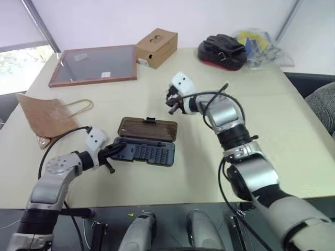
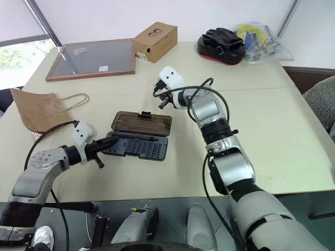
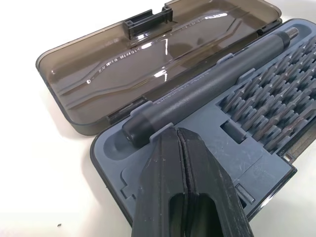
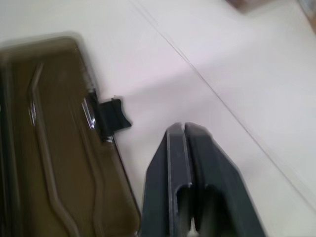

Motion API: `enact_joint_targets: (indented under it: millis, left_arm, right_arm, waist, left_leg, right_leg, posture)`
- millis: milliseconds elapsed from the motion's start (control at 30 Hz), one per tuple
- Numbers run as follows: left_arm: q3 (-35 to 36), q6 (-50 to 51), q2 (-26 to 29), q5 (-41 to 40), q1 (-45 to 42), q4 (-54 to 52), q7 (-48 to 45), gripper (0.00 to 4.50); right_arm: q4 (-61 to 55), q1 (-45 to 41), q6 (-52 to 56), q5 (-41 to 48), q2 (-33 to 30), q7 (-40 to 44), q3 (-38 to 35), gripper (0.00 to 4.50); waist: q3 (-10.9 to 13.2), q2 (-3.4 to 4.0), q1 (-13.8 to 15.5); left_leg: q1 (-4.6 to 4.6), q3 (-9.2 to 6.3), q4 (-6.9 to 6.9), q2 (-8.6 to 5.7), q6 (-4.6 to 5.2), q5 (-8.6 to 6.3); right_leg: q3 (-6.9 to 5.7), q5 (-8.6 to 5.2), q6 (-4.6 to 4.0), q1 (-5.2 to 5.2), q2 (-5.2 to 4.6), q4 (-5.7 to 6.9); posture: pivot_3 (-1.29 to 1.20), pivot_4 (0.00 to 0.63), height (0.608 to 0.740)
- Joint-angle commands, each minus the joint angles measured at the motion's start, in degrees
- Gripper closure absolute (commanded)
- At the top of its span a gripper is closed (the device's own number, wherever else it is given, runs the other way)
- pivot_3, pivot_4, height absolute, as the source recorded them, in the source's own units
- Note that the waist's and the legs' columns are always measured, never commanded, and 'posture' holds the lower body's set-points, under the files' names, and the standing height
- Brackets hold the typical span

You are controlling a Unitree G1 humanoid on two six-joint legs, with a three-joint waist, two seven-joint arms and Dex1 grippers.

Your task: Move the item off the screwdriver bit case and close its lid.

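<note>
A pale cream desk (image 1: 293,136) stood before a plain white wall (image 1: 104,21), with a daylit window (image 1: 15,68) at left.

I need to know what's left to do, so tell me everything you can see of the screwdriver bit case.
The screwdriver bit case lies open and flat on the table. Its grey-blue plastic base holds a dark pen-shaped driver handle and rows of small bits. The smoky-brown translucent lid is folded back flat, its latch tab pointing away. Nothing lies on it. The shut left tool is at the base's near left corner.
</note>
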Motion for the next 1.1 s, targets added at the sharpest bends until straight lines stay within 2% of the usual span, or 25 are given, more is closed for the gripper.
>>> enact_joint_targets:
  millis: [33, 233, 467, 600, 900, 1000, 1100]
  left_arm:
    - [-0.5, 1.1, -0.4, 0.0, 0.7, -1.5, 0.4, 4.50]
    - [5.0, 8.7, 0.3, -7.0, -1.2, -9.8, 1.8, 4.50]
    - [12.5, 20.3, 3.9, -17.9, -5.4, -18.9, 3.7, 4.50]
    - [13.3, 22.1, 5.4, -19.1, -6.3, -19.4, 4.3, 4.50]
    - [12.2, 21.7, 7.1, -18.7, -7.5, -17.9, 3.8, 4.50]
    - [11.4, 21.4, 7.0, -18.2, -7.8, -17.6, 3.8, 4.50]
    - [11.0, 21.4, 6.9, -18.0, -8.2, -17.7, 4.0, 4.50]
  right_arm:
    - [-12.8, 1.3, 14.5, 3.6, 2.9, -4.5, -2.3, 3.13]
    - [-23.1, 3.7, 23.1, 7.0, 2.9, -8.6, -1.9, 0.02]
    - [-30.8, 9.0, 31.4, 8.6, 1.0, -13.9, 0.2, 0.02]
    - [-32.4, 10.9, 34.0, 7.9, 1.5, -18.6, 1.2, 0.02]
    - [-29.6, 11.5, 36.2, 7.6, 7.5, -28.7, -4.3, 0.02]
    - [-28.6, 11.7, 35.8, 7.7, 9.0, -31.2, -5.6, 0.89]
    - [-27.5, 11.9, 35.2, 7.6, 10.1, -33.5, -6.3, 2.43]
  waist:
    - [0.0, 0.00, 0.2]
    - [0.0, -0.03, 0.6]
    - [0.0, -0.04, 0.4]
    - [0.0, -0.04, -0.6]
    - [0.0, -0.05, -0.6]
    - [0.0, -0.05, -0.6]
    - [0.0, -0.05, -0.6]
  left_leg:
    - [0.00, -0.01, -0.01, 0.00, 0.00, 0.00]
    - [-0.15, 0.05, -0.01, -0.01, 0.00, 0.00]
    - [-0.29, 0.06, -0.01, 0.01, 0.00, 0.00]
    - [-0.28, 0.09, -0.02, 0.01, 0.01, 0.01]
    - [-0.28, 0.13, -0.02, 0.02, 0.01, 0.01]
    - [-0.28, 0.13, -0.02, 0.02, 0.00, 0.01]
    - [-0.28, 0.13, -0.02, 0.02, 0.00, 0.01]
  right_leg:
    - [-0.01, 0.00, -0.01, -0.01, 0.00, 0.00]
    - [-0.02, 0.01, 0.00, -0.12, -0.02, -0.06]
    - [-0.05, 0.01, 0.01, -0.26, 0.01, -0.06]
    - [-0.05, 0.02, 0.01, -0.26, 0.01, -0.04]
    - [-0.04, 0.04, -0.03, -0.28, 0.12, -0.04]
    - [-0.04, 0.04, -0.03, -0.28, 0.12, -0.04]
    - [-0.04, 0.04, -0.03, -0.28, 0.12, -0.04]
  posture:
    - [0.00, 0.150, 0.740]
    - [0.00, 0.150, 0.740]
    - [0.00, 0.150, 0.740]
    - [0.00, 0.150, 0.740]
    - [0.00, 0.150, 0.740]
    - [0.00, 0.150, 0.740]
    - [0.00, 0.150, 0.740]
